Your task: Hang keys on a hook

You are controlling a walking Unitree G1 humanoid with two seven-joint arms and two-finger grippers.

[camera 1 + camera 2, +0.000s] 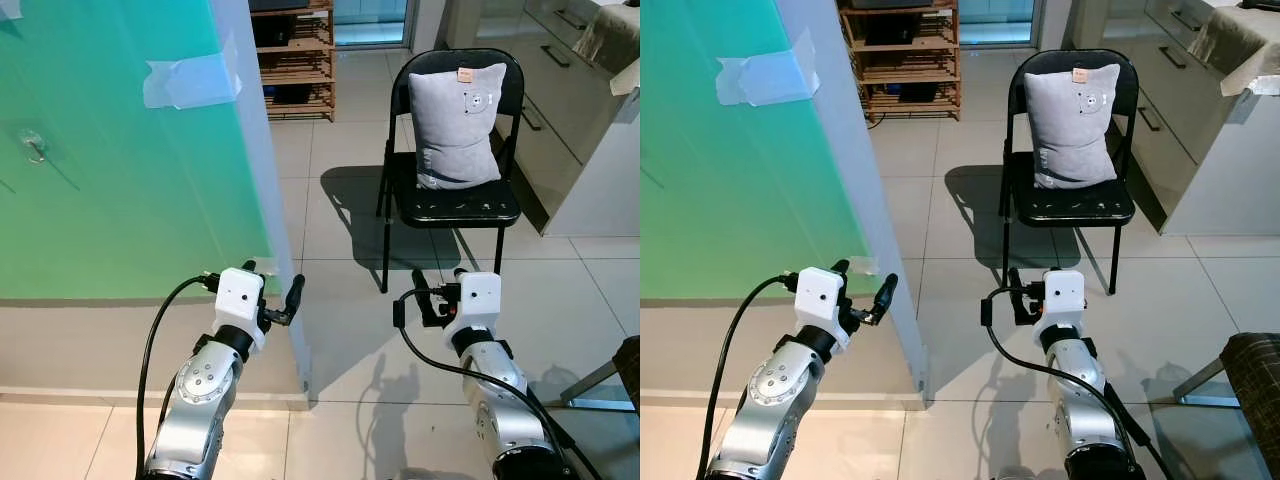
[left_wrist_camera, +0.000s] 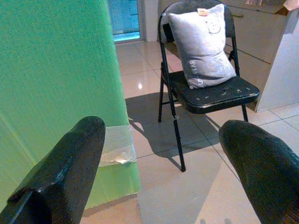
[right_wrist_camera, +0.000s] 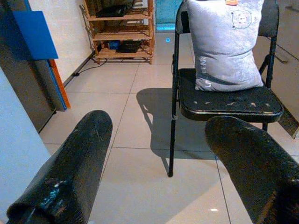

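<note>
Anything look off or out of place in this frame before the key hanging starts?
One oddity: a grey cushion stands upright on the black folding chair, its tag still attached at the top. Tape patches sit on the green panel near the hook. Both tools are empty.

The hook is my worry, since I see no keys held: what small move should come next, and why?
Probably hold off the hook on the green panel and look for keys first: left gripper and right gripper are both open and empty.
</note>
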